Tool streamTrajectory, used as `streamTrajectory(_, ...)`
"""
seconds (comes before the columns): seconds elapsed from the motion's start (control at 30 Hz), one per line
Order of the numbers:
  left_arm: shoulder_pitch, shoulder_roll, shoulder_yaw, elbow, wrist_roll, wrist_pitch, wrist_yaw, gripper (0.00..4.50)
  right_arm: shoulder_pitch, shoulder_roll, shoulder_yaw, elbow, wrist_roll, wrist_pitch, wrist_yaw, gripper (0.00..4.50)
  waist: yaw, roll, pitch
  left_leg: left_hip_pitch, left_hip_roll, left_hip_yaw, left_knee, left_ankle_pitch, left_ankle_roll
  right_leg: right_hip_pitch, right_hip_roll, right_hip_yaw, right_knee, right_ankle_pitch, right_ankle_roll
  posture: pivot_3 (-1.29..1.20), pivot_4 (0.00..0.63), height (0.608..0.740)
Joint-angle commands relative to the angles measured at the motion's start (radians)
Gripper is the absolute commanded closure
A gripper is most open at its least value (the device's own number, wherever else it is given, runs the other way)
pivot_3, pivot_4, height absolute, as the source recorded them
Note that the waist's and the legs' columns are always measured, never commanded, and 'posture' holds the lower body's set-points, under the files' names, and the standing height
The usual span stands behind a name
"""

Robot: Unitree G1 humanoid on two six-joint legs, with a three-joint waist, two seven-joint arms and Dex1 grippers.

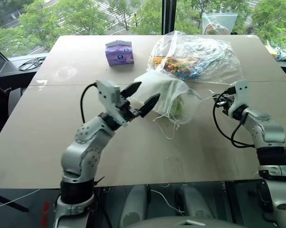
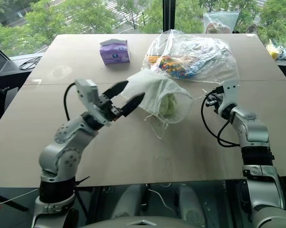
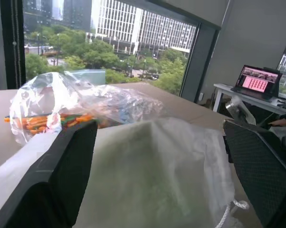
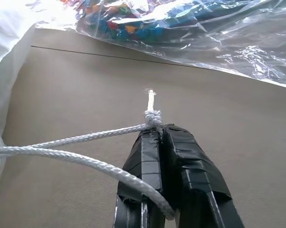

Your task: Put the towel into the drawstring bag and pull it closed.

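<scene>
Drawstring bag (image 1: 164, 97): lies on the worktop (image 1: 62, 137) near its middle, translucent white, bulging, just in front of the big clear plastic bag.
Towel (image 1: 177, 105): a pale green mass showing through the bag's thin fabric; it sits inside the pouch, toward the side facing the right claw.
Left claw (image 1: 139, 98): fingers spread wide, nothing between them; it hovers above the worktop at the bag's left edge, the tips just beside the fabric or brushing it, which of the two I cannot tell. In the left wrist view the bag fills the gap ahead of the two black fingers (image 3: 52, 180).
Right claw (image 4: 157, 135): fingers pressed together on the white cord (image 4: 81, 138), pinching it just behind its knot (image 4: 152, 115); the knot and a short tail stick out past the tips.
Cord run: from the right claw two strands lead back across the worktop toward the bag on the claw's left; looser loops of cord lie on the worktop in front of the bag.
Right claw to bag: to the bag's right, a short gap apart, joined to it by the cord.
Big clear plastic bag (image 1: 200, 57): colourful items inside, behind the drawstring bag and touching it.
Purple tissue packet (image 1: 119, 52): upright, farther back on the left, well apart from both claws.
</scene>
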Motion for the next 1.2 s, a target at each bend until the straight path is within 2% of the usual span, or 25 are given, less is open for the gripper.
streamTrajectory(0.03,0.053,0.078,0.020,-0.068,-0.080,0.058,-0.060,0.10,-0.010,0.000,-0.012,-0.038,0.001,-0.008,0.006,4.50,0.000,0.000,0.000,0.000,0.000,0.000,0.000,0.000,0.000,0.000,0.000,0.000,0.000,0.000,0.000,0.00,0.150,0.740)
streamTrajectory(0.17,0.144,0.167,-0.053,-0.066,0.019,0.052,-0.099,0.10,-0.016,0.002,-0.010,-0.039,-0.001,-0.005,0.004,4.50,0.000,0.000,0.000,0.001,-0.001,0.002,0.000,0.000,0.000,0.001,0.000,0.001,-0.001,0.000,0.000,0.00,0.150,0.740)
streamTrajectory(0.3,0.142,0.213,-0.190,0.048,0.238,-0.068,-0.113,0.10,-0.021,0.006,-0.010,-0.038,0.003,-0.002,0.008,4.50,0.004,0.000,0.000,0.001,-0.001,0.000,0.000,0.000,0.000,0.001,0.000,0.000,0.000,0.000,0.000,0.00,0.150,0.740)
streamTrajectory(0.57,-0.048,0.051,-0.417,0.421,0.560,-0.380,-0.071,0.10,-0.039,0.017,-0.005,-0.032,0.002,-0.002,0.008,4.50,0.005,0.001,0.000,0.001,-0.001,0.003,0.001,0.000,0.000,0.001,-0.001,0.001,-0.001,0.000,0.000,0.00,0.150,0.740)
streamTrajectory(0.7,-0.071,-0.024,-0.415,0.512,0.604,-0.452,-0.029,0.10,-0.025,0.029,0.005,-0.050,-0.003,-0.003,0.004,4.50,-0.001,0.001,0.000,0.000,-0.001,0.003,-0.002,0.000,0.000,-0.001,-0.001,0.002,0.000,0.000,0.000,0.00,0.150,0.740)
streamTrajectory(0.83,-0.053,-0.037,-0.385,0.525,0.656,-0.488,0.037,0.10,-0.007,0.046,-0.005,-0.093,0.009,0.017,-0.014,4.50,0.000,0.001,0.000,0.000,0.000,0.002,-0.003,0.000,0.000,-0.001,-0.002,0.001,0.000,0.000,0.000,0.00,0.150,0.740)
streamTrajectory(1.2,0.077,-0.046,-0.236,0.404,0.725,-0.584,0.222,0.10,-0.022,0.046,-0.023,-0.046,-0.004,-0.010,-0.027,4.50,0.001,0.001,0.000,0.001,-0.001,0.003,-0.001,0.000,0.000,0.000,-0.005,0.001,0.000,0.001,0.001,0.00,0.150,0.740)
